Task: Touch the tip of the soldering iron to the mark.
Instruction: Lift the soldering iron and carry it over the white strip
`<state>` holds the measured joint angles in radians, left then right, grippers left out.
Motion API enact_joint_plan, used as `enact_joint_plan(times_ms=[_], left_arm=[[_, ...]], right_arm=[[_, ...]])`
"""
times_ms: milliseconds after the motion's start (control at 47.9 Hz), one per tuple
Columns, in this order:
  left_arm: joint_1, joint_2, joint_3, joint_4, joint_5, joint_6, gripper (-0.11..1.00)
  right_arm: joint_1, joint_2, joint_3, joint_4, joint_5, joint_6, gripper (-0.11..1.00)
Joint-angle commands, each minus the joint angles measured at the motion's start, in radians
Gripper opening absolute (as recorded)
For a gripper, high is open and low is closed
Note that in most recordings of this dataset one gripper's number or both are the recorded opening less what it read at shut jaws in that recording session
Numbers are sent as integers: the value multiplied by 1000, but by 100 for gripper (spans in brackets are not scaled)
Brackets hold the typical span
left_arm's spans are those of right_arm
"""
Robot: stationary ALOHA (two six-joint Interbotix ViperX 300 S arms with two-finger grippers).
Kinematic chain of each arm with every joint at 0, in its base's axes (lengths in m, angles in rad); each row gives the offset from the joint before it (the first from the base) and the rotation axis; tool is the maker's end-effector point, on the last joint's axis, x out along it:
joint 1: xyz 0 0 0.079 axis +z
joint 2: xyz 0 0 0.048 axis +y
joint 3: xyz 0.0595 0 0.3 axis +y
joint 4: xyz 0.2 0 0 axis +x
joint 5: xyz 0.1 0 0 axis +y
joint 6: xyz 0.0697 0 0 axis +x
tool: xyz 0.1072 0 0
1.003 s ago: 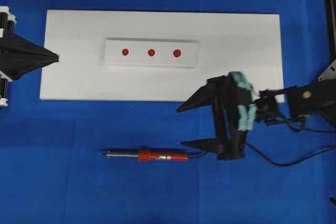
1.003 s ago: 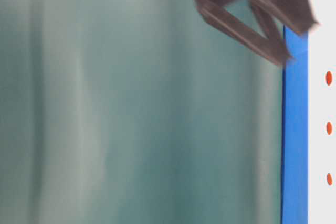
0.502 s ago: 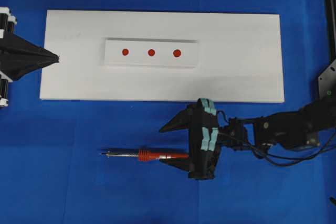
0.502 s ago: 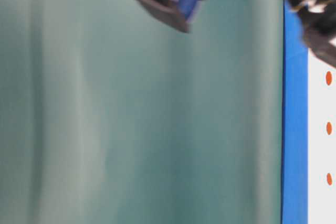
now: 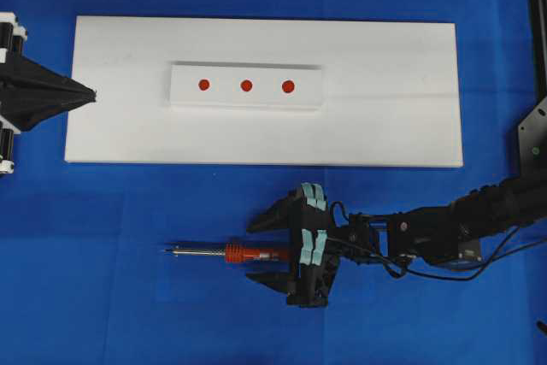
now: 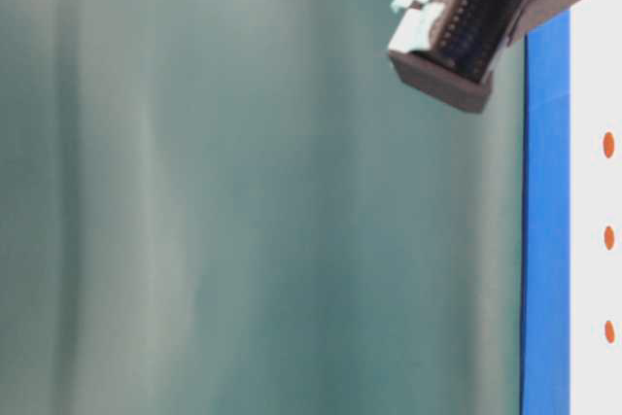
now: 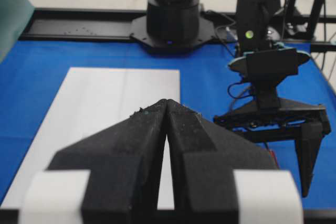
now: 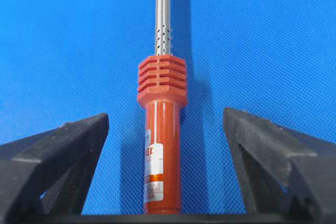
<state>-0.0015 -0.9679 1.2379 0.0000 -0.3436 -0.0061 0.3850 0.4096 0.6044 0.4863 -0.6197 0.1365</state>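
While soldering iron (image 5: 244, 253) lies flat on blue table (image 5: 128, 297), below white board (image 5: 385, 126) | right pincer (image 5: 267, 250) spread, straddling red handle, fingers clear of it | handle label unreadable | left pincer (image 5: 90, 94) pressed together at board's left edge

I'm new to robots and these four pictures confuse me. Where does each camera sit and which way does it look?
Overhead: above, looking down at the white board; both hands show.
Table-level: low, blurred; red dots, part of an arm.
Left wrist: behind the closed left hand, facing the right arm.
Right wrist: behind the open right hand, astride the red-handled, silver-shafted soldering iron.
Shared: overhead also shows that iron.
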Motion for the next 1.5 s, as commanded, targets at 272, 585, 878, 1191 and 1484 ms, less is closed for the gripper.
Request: enact_joint_plan(times_ms=[272,585,878,1191,1484], left_arm=[[3,3,-8,2,-11,0,0],[3,3,-5,2,-11,0,0],[3,3,-5,2,-12,0,0],[3,3,-3,2,-21,0,0],[3,3,-3,3,-21,0,0]], right_arm=[[2,-17,-17,-3,46,-21,6],[-6,-55,-5,-5,51,-32,6],[-60,-307,18,-3,298,-179,6],[-121,-526,18,-5,483,-262,6],[-130,-617,18,-17,534,-270,6]])
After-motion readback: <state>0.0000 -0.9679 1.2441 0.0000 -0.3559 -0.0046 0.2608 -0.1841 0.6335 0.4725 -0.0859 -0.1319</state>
